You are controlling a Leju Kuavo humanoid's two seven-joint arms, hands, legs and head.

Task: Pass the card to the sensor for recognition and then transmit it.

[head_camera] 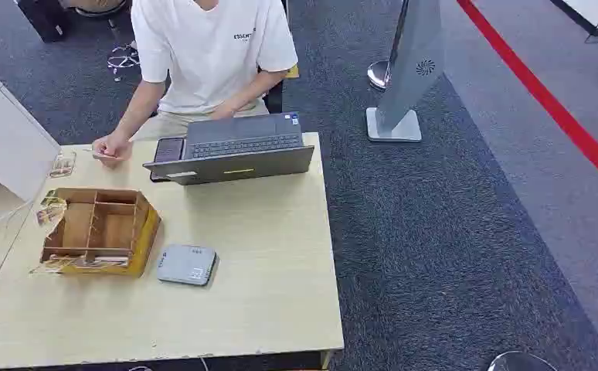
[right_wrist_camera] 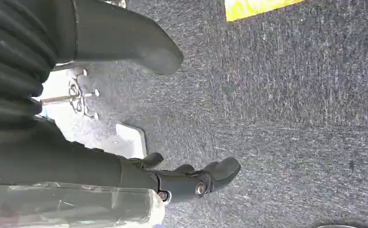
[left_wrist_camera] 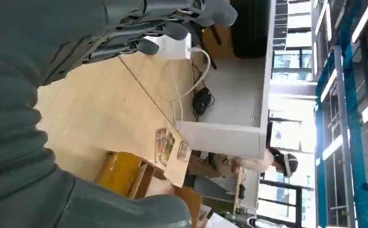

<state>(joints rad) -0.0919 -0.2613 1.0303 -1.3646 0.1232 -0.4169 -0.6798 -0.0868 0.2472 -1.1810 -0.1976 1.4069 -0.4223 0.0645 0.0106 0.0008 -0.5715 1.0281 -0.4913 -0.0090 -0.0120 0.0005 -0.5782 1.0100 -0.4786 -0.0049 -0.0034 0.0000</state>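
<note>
The wooden card box [head_camera: 99, 230] stands at the table's left, with cards [head_camera: 51, 209] sticking out at its left end. A flat grey sensor [head_camera: 186, 264] lies just right of the box. In the left wrist view my left hand [left_wrist_camera: 101, 42] hovers over the tabletop with fingers [left_wrist_camera: 172, 28] and thumb [left_wrist_camera: 125, 209] apart and nothing between them; the cards [left_wrist_camera: 165, 145] and box [left_wrist_camera: 122, 173] lie ahead. My right hand [right_wrist_camera: 191, 183] hangs over dark carpet, thumb [right_wrist_camera: 139, 45] apart from the fingers, holding nothing.
A person [head_camera: 211, 54] sits behind the table [head_camera: 280, 294] at an open laptop [head_camera: 234, 148], one hand [head_camera: 112, 147] pinching a card near a clear sleeve [head_camera: 62, 164]. A white box [head_camera: 6, 139] stands at the left. A metal sign stand [head_camera: 404, 77] rises on the carpet to the right.
</note>
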